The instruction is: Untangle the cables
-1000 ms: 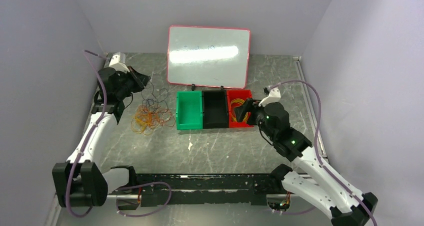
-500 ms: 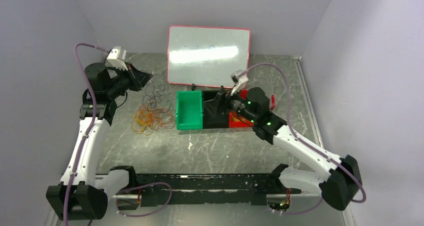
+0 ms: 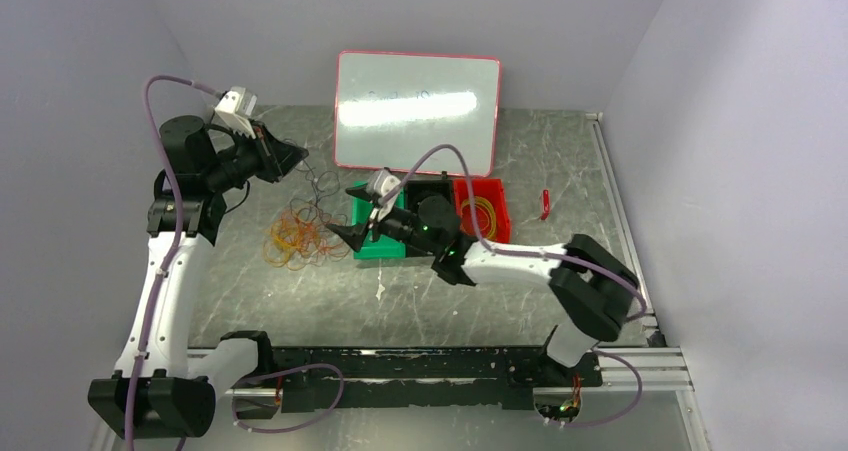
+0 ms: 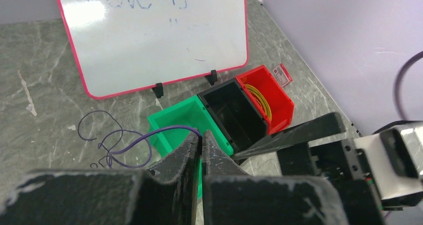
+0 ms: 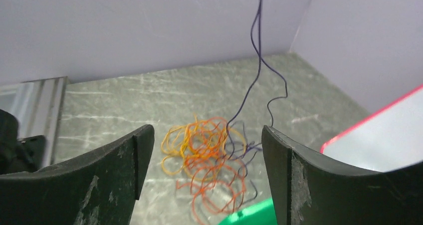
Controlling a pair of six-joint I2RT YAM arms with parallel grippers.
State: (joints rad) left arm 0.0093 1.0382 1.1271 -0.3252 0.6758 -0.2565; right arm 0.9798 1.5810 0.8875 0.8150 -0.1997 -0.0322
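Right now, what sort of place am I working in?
Probably a lab robot test cell: plain lilac walls box in a stone-patterned tabletop, with a propped whiteboard, a row of three small bins and a tangle of cables.

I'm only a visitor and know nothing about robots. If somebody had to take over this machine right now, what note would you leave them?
Left gripper: shut on a dark purple cable, raised above the table.
Right gripper: open, empty, pointed at the pile.
Cables: the tangled orange and yellow pile lies on the table beside the green bin; the purple strand hangs down to it.
Done: yellow cables lie in the red bin.
Left: free the purple cable, then work through the pile.
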